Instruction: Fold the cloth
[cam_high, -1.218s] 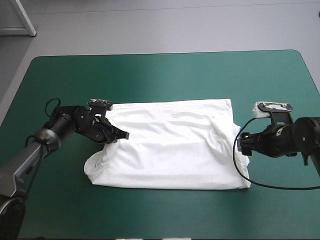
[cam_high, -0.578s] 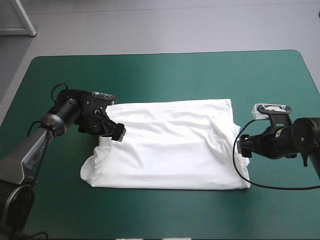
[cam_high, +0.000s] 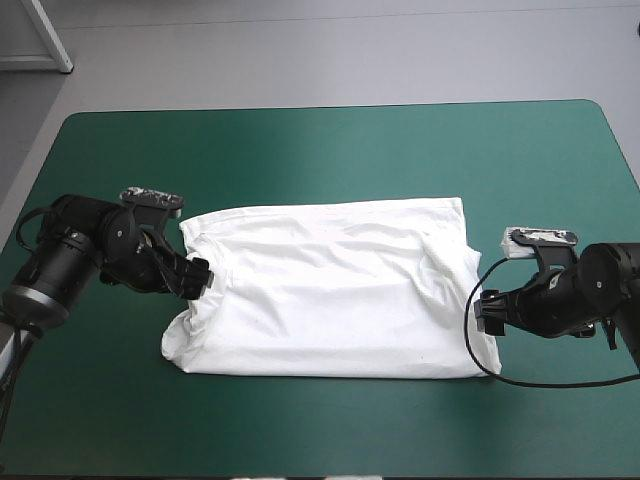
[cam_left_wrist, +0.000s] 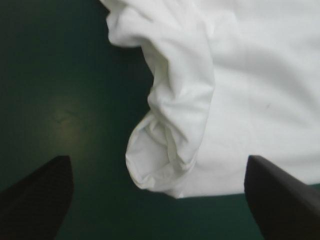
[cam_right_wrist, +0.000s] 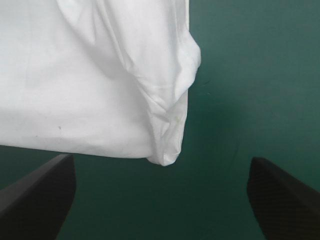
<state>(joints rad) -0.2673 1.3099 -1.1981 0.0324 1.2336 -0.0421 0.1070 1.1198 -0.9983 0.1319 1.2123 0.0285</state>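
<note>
The white T-shirt (cam_high: 330, 295) lies folded into a broad rectangle in the middle of the teal-green table (cam_high: 320, 150). My left gripper (cam_high: 195, 278) stands open just off the shirt's left edge, holding nothing. In the left wrist view its gripper (cam_left_wrist: 157, 161) has the black fingers (cam_left_wrist: 40, 195) wide apart, with a rolled, bulging fold of the T-shirt (cam_left_wrist: 172, 125) lying ahead between them. My right gripper (cam_high: 487, 312) is open at the shirt's near right corner. In the right wrist view its gripper (cam_right_wrist: 161, 159) frames the T-shirt's rumpled corner (cam_right_wrist: 100, 75), without touching it.
Bare teal-green cover surrounds the shirt on all sides, with a wide strip toward the far edge (cam_high: 330, 108) and another along the near edge (cam_high: 320, 430).
My left gripper opened, let go of the shirt's left part and drew back to the left, off the cloth. The shirt's left edge settled. The right arm barely moved.
</note>
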